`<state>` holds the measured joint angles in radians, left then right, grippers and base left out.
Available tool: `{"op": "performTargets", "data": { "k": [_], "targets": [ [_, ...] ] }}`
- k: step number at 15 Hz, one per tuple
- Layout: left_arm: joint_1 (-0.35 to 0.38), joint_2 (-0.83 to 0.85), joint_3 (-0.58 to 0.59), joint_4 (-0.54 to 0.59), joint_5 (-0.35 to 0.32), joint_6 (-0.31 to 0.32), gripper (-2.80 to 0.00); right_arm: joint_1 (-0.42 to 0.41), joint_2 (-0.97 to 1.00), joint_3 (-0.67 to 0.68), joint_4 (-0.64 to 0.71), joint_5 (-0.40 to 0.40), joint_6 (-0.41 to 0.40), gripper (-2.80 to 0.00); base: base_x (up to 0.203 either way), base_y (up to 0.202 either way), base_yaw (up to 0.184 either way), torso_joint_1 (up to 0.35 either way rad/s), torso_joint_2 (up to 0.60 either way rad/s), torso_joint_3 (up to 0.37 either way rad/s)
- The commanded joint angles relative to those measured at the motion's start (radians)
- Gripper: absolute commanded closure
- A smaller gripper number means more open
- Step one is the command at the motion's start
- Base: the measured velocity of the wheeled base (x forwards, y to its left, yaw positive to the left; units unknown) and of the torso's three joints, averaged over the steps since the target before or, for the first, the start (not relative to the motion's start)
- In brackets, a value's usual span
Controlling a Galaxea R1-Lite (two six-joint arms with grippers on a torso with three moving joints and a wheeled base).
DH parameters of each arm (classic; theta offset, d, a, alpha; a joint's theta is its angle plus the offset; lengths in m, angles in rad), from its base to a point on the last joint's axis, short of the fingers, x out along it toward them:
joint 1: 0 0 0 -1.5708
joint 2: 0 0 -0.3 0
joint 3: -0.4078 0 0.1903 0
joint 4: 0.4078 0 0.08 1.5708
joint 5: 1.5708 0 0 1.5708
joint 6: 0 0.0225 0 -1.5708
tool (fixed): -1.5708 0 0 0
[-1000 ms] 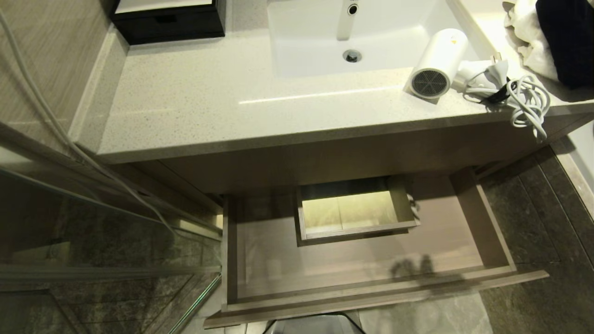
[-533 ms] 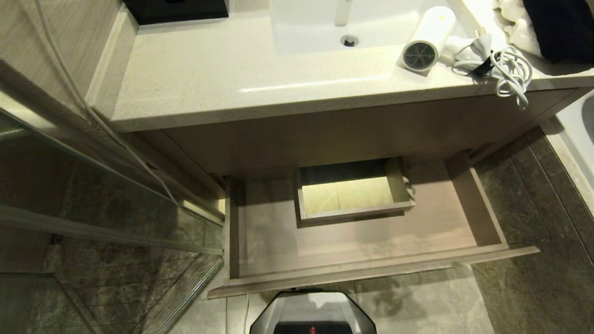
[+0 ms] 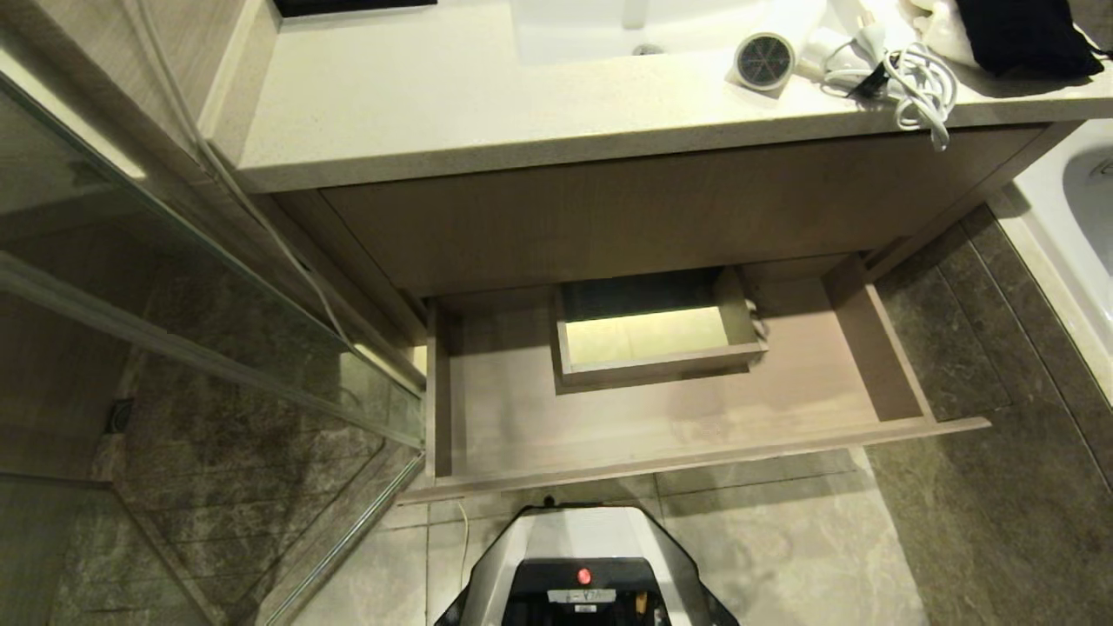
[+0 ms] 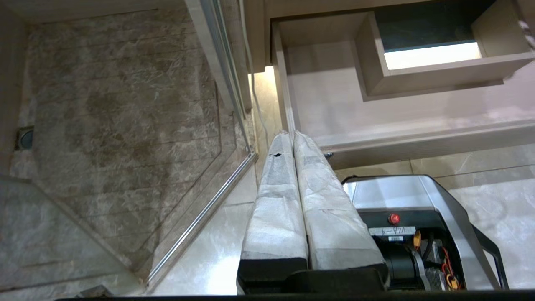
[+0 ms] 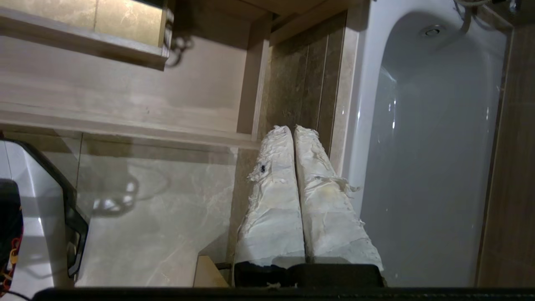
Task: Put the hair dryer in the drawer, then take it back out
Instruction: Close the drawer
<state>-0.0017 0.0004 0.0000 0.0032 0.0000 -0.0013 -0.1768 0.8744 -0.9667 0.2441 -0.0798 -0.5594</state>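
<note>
Fingers of my right gripper (image 5: 293,129) are pressed together, holding nothing, as are the left gripper (image 4: 292,134)'s. Just beyond both, the drawer (image 3: 696,456) stands open, bare. Far above, the hair dryer (image 3: 765,59) lies on the countertop (image 3: 452,104); I judge at most closing the drawer remains.

Drawer (image 3: 661,426): pulled out under the worktop (image 3: 435,113), open from above; floor bare to either side of and in front of the boxed cutout (image 3: 652,335) at rear centre, which blocks the middle back.
Worktop: broad bare stretch at left; hair dryer (image 3: 765,59) and its bundled cord (image 3: 913,83) crowd the right end, a dark cloth (image 3: 1017,35) beyond.
Glass shower panel (image 3: 217,365): closes off the drawer's left flank.
Bathtub (image 3: 1069,226): bounds the right.
Robot base (image 3: 583,565): just before the drawer front.
</note>
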Motion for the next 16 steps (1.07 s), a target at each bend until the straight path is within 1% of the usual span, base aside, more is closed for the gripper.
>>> {"op": "performTargets", "data": {
  "k": [1, 2, 11, 16],
  "targets": [
    [0.000, 0.000, 0.002, 0.000, 0.000, 0.000, 0.00, 0.000, -0.004, 0.026, -0.016, -0.002, -0.004, 0.00, 0.000, 0.000, 0.000, -0.249, 0.27, 0.001],
    [0.000, 0.000, 0.002, 0.000, 0.000, 0.000, 0.00, 0.000, -0.009, 0.044, -0.030, -0.002, -0.004, 0.00, 0.000, 0.000, 0.000, -0.231, 0.31, 0.061],
    [0.000, 0.000, 0.002, 0.000, 0.000, 0.000, 0.00, 0.000, 0.006, 0.065, -0.031, -0.005, -0.004, 0.00, 0.000, 0.000, 0.000, -0.203, 0.34, 0.124],
    [0.000, 0.000, 0.002, 0.000, 0.000, 0.000, 0.00, 0.000, 0.015, 0.068, -0.023, -0.006, -0.004, 0.00, 0.000, 0.000, 0.000, -0.269, 0.44, 0.159]
  ]
}}
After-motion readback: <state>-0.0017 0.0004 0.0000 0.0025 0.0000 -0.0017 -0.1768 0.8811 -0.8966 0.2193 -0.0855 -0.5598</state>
